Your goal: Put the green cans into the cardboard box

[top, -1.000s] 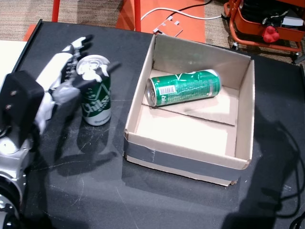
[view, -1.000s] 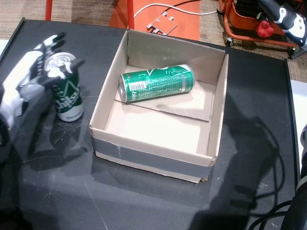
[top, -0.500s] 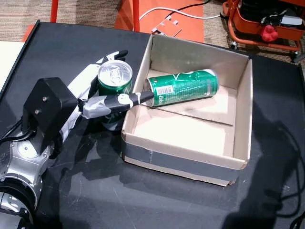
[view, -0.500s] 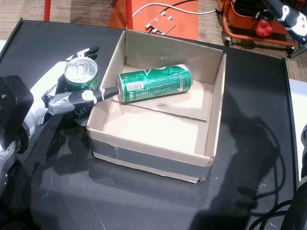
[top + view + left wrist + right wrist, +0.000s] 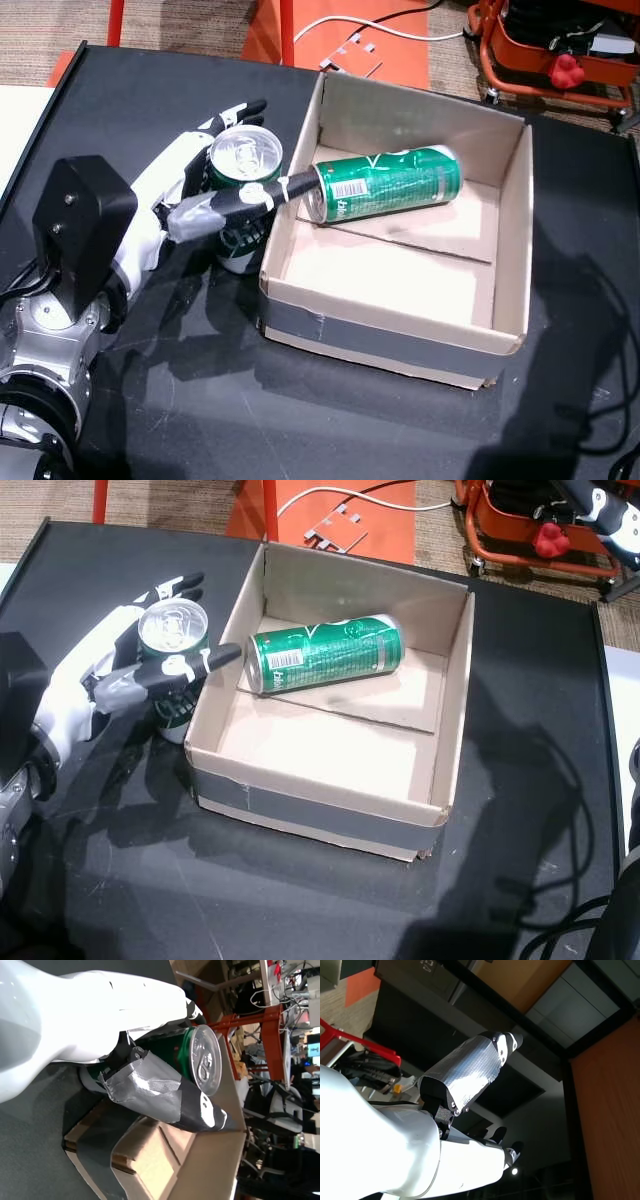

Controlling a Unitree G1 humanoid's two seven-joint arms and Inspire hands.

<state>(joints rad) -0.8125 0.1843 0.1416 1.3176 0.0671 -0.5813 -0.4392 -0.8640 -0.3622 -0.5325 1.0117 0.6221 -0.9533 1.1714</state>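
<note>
Head views, both: left hand [image 5: 190, 195] wrapped around an upright green can [image 5: 240, 200], thumb across its front, fingers behind; can sits just outside the left wall of the cardboard box [image 5: 390, 335]. Second can [image 5: 385, 183] lies on its side inside. Right wrist view: right hand [image 5: 405, 1160], fingers apart, empty.

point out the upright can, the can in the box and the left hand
upright can [image 5: 245, 153], head view, on its silver top
can in the box [image 5: 390, 184], head view, on its green side
left hand [image 5: 95, 680], head view, on the white back of the hand
</note>
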